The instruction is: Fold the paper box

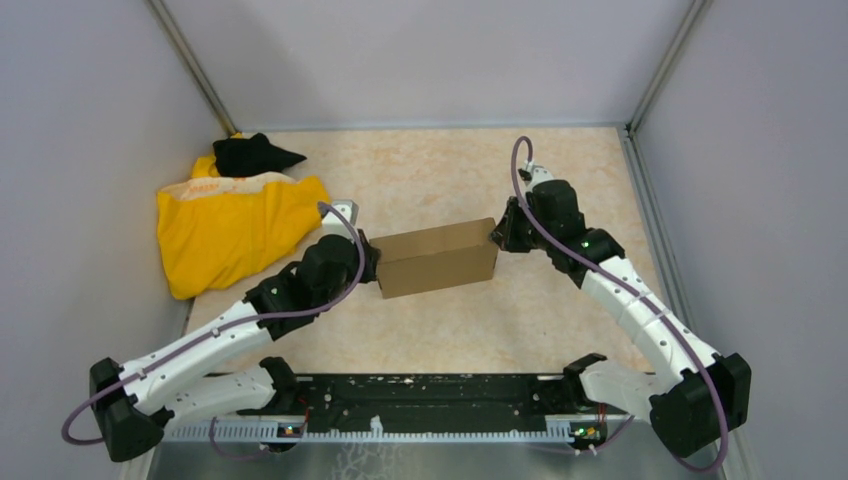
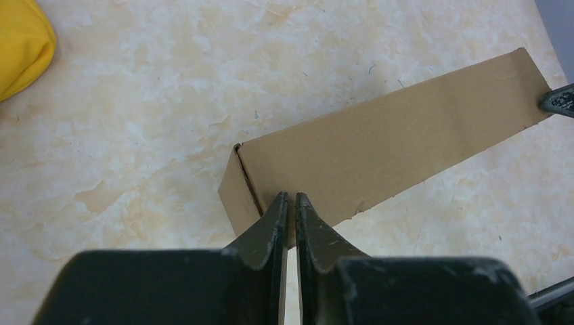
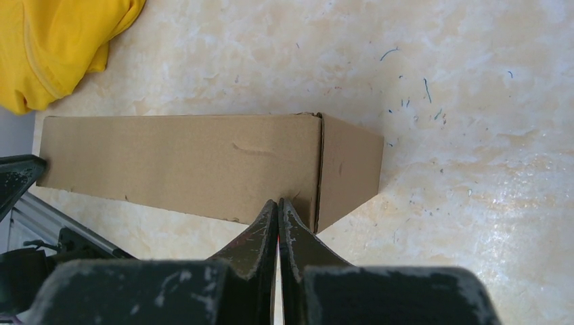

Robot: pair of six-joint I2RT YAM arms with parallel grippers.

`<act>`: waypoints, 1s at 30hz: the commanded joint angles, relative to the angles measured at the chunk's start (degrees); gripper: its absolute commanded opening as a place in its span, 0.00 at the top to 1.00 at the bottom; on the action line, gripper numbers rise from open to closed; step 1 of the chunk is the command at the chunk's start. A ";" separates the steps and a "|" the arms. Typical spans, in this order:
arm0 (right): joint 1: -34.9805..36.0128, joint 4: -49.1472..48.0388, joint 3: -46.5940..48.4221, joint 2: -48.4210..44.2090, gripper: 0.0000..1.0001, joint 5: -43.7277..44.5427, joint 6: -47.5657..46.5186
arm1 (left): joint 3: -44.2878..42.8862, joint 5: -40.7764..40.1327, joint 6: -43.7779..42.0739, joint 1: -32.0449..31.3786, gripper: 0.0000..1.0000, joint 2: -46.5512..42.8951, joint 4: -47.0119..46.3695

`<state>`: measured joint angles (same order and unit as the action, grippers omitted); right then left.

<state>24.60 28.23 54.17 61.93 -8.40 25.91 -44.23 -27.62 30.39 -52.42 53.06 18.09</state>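
Note:
The paper box (image 1: 438, 258) lies in the middle of the table as a closed, long brown cardboard box. My left gripper (image 1: 372, 262) is at its left end. In the left wrist view the left gripper (image 2: 290, 198) has its tips over the box (image 2: 386, 149) near the corner, jaws shut but for a thin slit. My right gripper (image 1: 497, 232) is at the right end. In the right wrist view the right gripper (image 3: 278, 203) is shut, its tips against the box (image 3: 183, 162) beside the corner seam. Nothing shows between either pair of fingers.
A yellow cloth (image 1: 235, 225) lies crumpled at the back left with a black item (image 1: 255, 153) on top of it. Grey walls close in the table on three sides. A black rail (image 1: 420, 405) runs along the near edge between the arm bases.

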 commanded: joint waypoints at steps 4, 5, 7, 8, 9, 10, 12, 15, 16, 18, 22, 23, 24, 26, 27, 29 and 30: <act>-0.34 6.45 -0.27 0.34 1.00 0.38 -1.48 | 3.27 3.70 7.21 -0.22 0.87 4.58 7.29; -0.38 6.35 -0.50 0.19 1.00 0.26 -1.31 | 4.62 4.38 8.88 -0.22 0.88 4.65 7.54; -0.43 5.89 -1.30 -0.32 1.00 -0.08 -1.06 | 9.39 5.73 12.45 -0.22 0.88 4.10 6.54; -0.41 5.68 -1.87 -0.59 1.00 -0.18 -0.96 | 11.69 6.87 13.73 -0.22 0.88 3.50 5.24; -0.43 5.48 -2.36 -0.84 1.00 -0.21 -0.76 | 13.66 7.46 14.43 -0.22 0.88 2.75 2.81; -0.37 5.37 -2.82 -0.92 1.00 -0.21 -0.68 | 15.16 7.68 14.67 -0.22 0.88 2.53 1.70; -0.43 5.05 -3.70 -1.15 1.00 -0.65 -0.46 | 15.54 7.20 14.84 -0.22 0.88 2.45 1.53; -0.36 4.48 -4.91 -1.89 1.00 -1.27 0.50 | 12.88 5.67 13.49 -0.22 0.86 2.60 3.23; -0.40 4.42 -5.40 -2.49 1.00 -1.62 1.07 | 11.94 5.49 13.12 -0.22 0.86 2.63 3.89; -0.34 4.18 -7.06 -4.22 1.00 -2.59 2.58 | 10.73 6.42 13.16 -0.22 0.86 2.61 5.36; 0.13 4.80 -11.13 -9.23 1.00 -3.26 5.06 | 13.34 9.23 15.65 -0.31 0.87 0.00 5.83; 0.30 5.84 -11.76 -10.41 1.00 -3.43 5.62 | 14.35 9.97 16.30 -0.31 0.87 -1.07 5.82; 0.75 6.70 -12.25 -11.61 1.00 -3.46 6.13 | 15.17 10.74 16.80 -0.35 0.88 -2.07 6.00; 2.24 8.60 -13.08 -14.05 1.00 -2.69 7.62 | 16.37 11.89 18.11 -0.54 0.88 -3.75 6.93; 3.50 9.53 -13.60 -15.65 1.00 -2.14 8.55 | 16.93 12.42 18.76 -0.91 0.88 -4.35 7.53; 6.14 10.94 -14.70 -17.78 1.00 -0.90 10.74 | 17.72 13.18 20.04 -1.65 0.88 -5.15 8.08; 7.42 11.48 -15.50 -18.66 1.00 -0.56 11.86 | 18.03 13.73 20.67 -2.02 0.88 -5.20 8.18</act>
<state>26.89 28.23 42.59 45.17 -6.98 32.86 -32.47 -21.89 48.29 -52.51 45.41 7.84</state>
